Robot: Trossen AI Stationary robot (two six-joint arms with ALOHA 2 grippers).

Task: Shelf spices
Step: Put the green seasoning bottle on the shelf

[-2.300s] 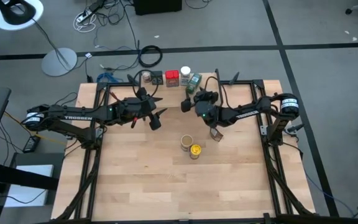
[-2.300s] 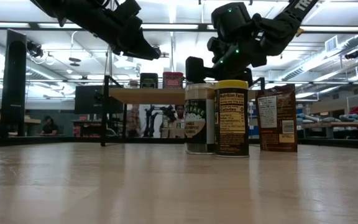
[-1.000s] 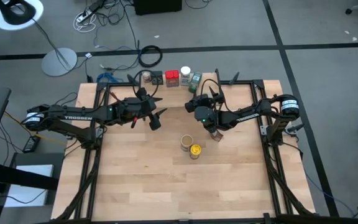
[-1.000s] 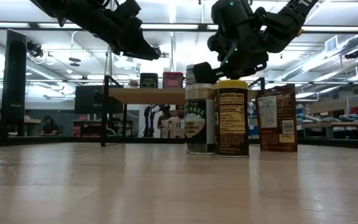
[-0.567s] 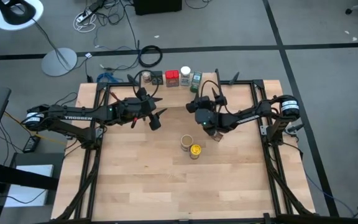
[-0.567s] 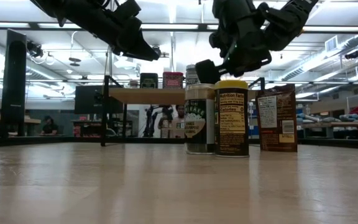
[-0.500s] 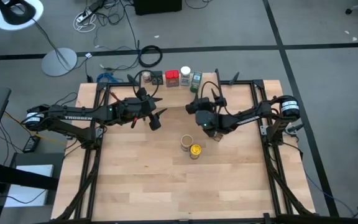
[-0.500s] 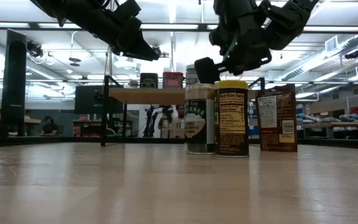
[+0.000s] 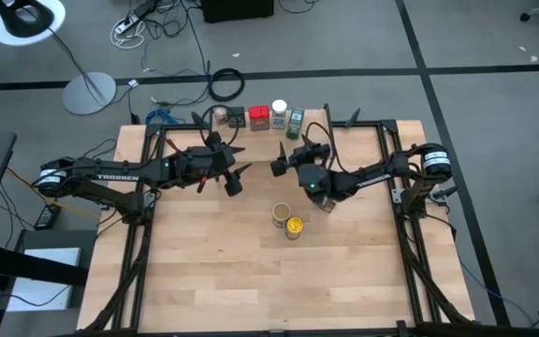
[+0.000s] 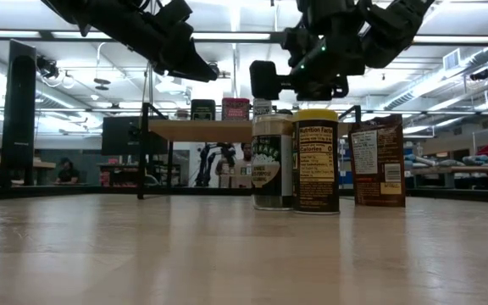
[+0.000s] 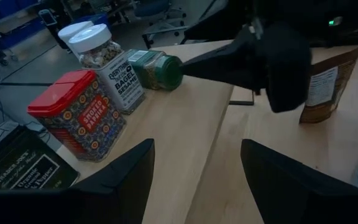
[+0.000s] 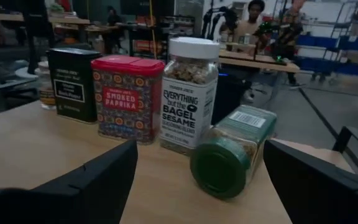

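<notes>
On the shelf (image 12: 36, 155) at the table's far edge stand a dark tin (image 12: 73, 84), a red tin (image 12: 126, 96) and a white-lidded jar (image 12: 188, 93). Beside them a green jar (image 12: 232, 149) lies on its side, lid toward my right gripper. My right gripper (image 9: 298, 157) hovers level just short of the shelf, open, with nothing between its fingers. My left gripper (image 9: 237, 173) hangs open above the table left of it. On the table stand a dark-filled jar (image 10: 272, 161), a yellow-lidded jar (image 10: 316, 161) and a brown pouch (image 10: 378, 161).
A small tan-capped jar (image 9: 219, 116) stands at the shelf's left end. Black frame rails (image 9: 148, 206) run along both table sides. Bare wood lies in front of the standing jars toward the near edge. People and desks show in the room behind.
My right gripper has rolled about the line it points along and tipped up to level. It has stayed open in front of the shelf. In the low view its near finger has risen and swung to the left. The green jar has turned a little; the other jars have not moved.
</notes>
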